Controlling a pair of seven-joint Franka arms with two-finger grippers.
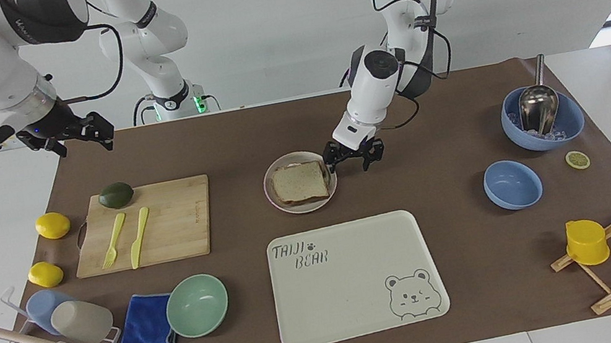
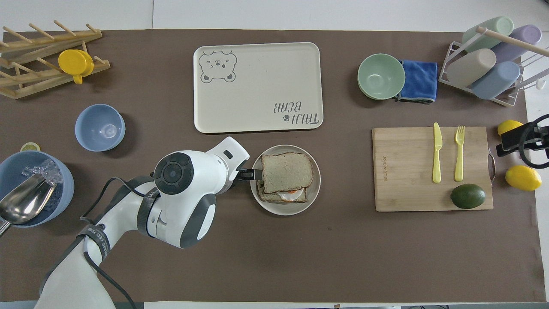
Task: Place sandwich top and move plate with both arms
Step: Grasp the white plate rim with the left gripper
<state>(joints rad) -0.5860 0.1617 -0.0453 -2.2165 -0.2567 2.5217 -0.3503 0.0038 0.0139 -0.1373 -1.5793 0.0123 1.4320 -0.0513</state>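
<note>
The sandwich top (image 1: 299, 182), a plain brown bread slice, lies on the toast with the fried egg on the small round plate (image 1: 272, 197) at the table's middle. It also shows in the overhead view (image 2: 286, 171), with the plate's rim (image 2: 283, 210) around it. My left gripper (image 1: 351, 162) is low and open beside the plate, on the side toward the left arm's end, with one finger (image 1: 332, 164) at the rim. In the overhead view the whole gripper shows, its fingers at the rim. My right gripper (image 1: 78, 138) is open and empty, raised over the table's edge at the right arm's end (image 2: 519, 138).
The bear-printed tray (image 1: 355, 276) lies just farther from the robots than the plate. A cutting board (image 1: 176, 219) holds a knife, fork and avocado; two lemons (image 1: 52, 225) lie beside it. Blue bowls (image 1: 512, 184), a mint bowl (image 1: 197, 305), a cup rack and a wooden rack stand around.
</note>
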